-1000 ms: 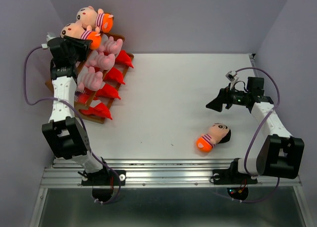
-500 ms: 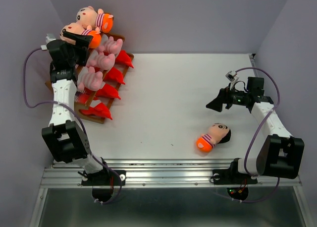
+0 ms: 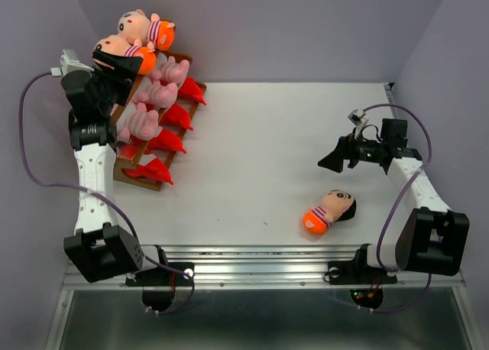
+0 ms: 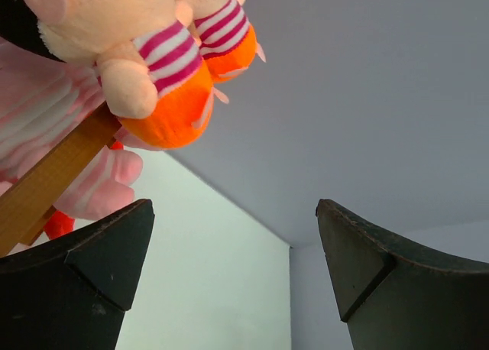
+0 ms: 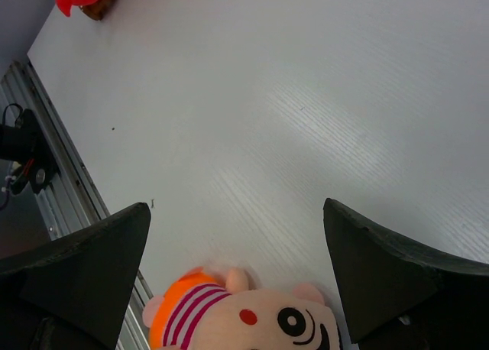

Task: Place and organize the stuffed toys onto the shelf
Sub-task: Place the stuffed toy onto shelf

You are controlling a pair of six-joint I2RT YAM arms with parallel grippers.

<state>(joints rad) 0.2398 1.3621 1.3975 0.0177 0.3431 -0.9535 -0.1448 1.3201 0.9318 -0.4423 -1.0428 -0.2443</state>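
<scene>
Top external: tan-headed plush boy doll (image 3: 330, 209) is judged light, squashy; striped middle is best pinched.
Left end effector (image 4: 235, 209), right end effector (image 5: 237, 205): held wide, empty.

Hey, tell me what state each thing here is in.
left tool, open, empty, up by the top-tier dolls.
right tool, open, empty, over the table.
two boy dolls, lying on the top tier of the shelf.
three pink pigs, on the middle tier.
four red monsters, on the lowest tier.
third boy doll, lying on the table, not shelved.
</scene>
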